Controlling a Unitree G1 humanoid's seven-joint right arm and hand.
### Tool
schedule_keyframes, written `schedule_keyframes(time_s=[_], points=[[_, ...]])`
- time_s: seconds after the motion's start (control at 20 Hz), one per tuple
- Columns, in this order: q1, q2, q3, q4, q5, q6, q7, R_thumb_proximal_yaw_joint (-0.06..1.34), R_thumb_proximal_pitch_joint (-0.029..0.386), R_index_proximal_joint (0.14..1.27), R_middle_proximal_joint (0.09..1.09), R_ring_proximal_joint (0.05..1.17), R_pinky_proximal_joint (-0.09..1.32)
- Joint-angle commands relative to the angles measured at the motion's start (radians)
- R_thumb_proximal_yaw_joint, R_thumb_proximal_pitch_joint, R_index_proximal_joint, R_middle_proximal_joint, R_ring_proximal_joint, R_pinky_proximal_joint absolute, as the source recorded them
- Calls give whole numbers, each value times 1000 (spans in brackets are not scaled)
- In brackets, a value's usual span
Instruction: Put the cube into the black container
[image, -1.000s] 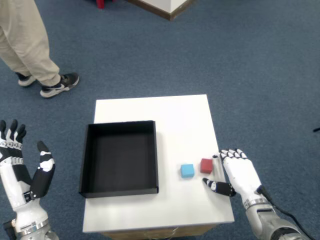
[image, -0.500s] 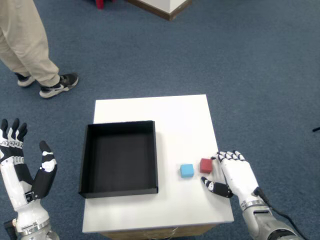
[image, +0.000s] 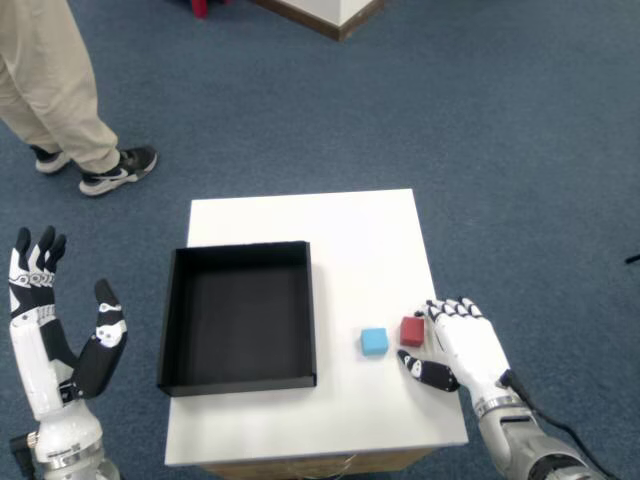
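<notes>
A: Where is the right hand (image: 462, 345)?

B: Low over the near right part of the white desk (image: 340, 225), palm down, fingers spread and only slightly curled. It grips nothing; I would call it released.

A: And the cubes?

B: Two. The red cube (image: 412, 331) sits on the desk right at the hand's fingertips (image: 436, 311), on its thumb side. Whether a fingertip actually touches it, I cannot tell. The thumb (image: 428, 371) reaches out just below the cube, toward the near edge, apart from it.

A: The other one?

B: The blue cube (image: 374, 341) lies just beyond the red one, farther from the hand, with a small gap between the two. Both rest flat on the desk.

A: The black container (image: 240, 316)?

B: Farther out still on that same side of the hand, past the blue cube, with its near wall beside the blue cube but not touching. It is a shallow square tray with nothing visible inside.

A: Anything else around?

B: The left hand (image: 62, 330) is raised off the desk, far across from the right hand, fingers open. A person's legs (image: 55, 90) stand on the blue carpet (image: 480, 130), well beyond the container.
</notes>
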Motion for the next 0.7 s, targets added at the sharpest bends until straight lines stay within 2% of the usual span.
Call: schedule_keyframes(time_s=[0.05,0.35,0.45,0.55,0.7], points=[[-41,-12,2,-32,-6,3,-14,739,-16,462,244,228,115],[-43,-10,5,-32,-18,5,-21,733,-15,487,250,232,130],[-41,-12,6,-31,-21,5,-24,728,2,655,252,230,129],[-37,-15,7,-30,-25,7,-32,745,23,773,259,231,133],[-30,-19,9,-26,-33,16,-36,767,30,778,272,239,142]])
